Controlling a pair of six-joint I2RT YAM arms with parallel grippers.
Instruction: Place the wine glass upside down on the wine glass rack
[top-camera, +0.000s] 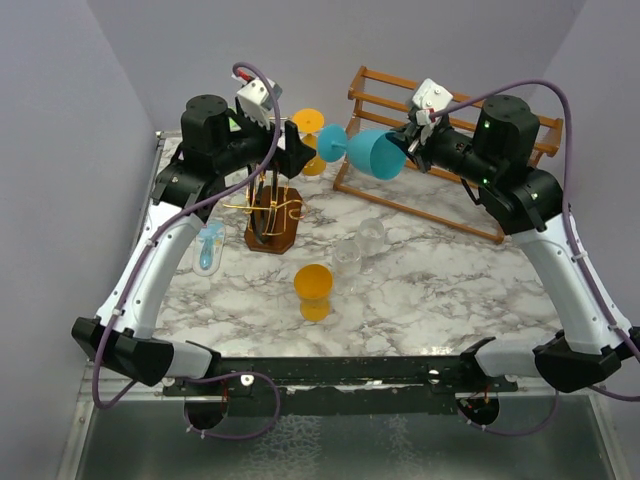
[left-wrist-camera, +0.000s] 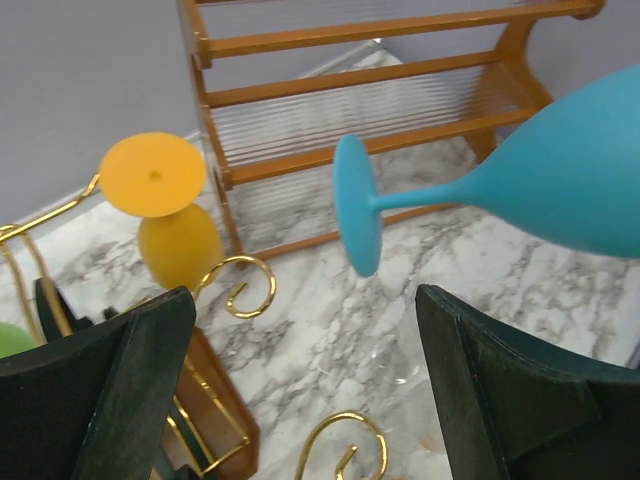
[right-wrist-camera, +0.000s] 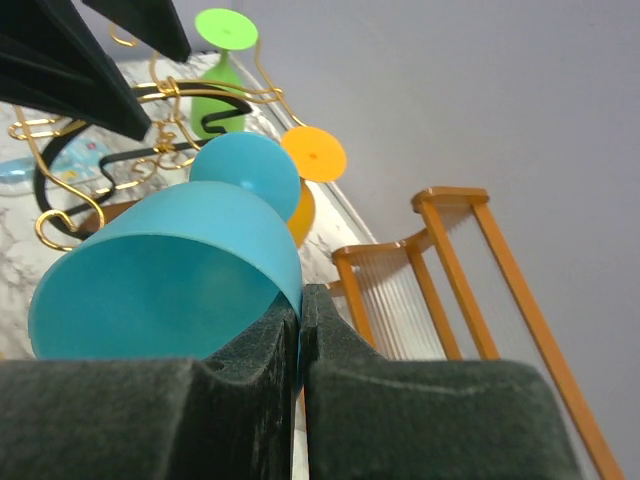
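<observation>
Over the thin gold wire rack (top-camera: 262, 208) on its dark wooden base, the left arm's jaws gape wide, empty. The smooth turquoise wine glass (top-camera: 372, 152) hangs sideways in mid-air, foot leftward, likely light and slippery, its slim stem the free handhold; the right arm's jaws pinch its rim.

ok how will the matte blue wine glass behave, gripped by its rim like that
The matte blue wine glass looks like opaque plastic: probably light, stiff, not fragile. The right jaws pinch just one wall of its rim while it lies sideways, so it may pivot or slip. Set down like this, it would likely roll on its round bowl.
</observation>
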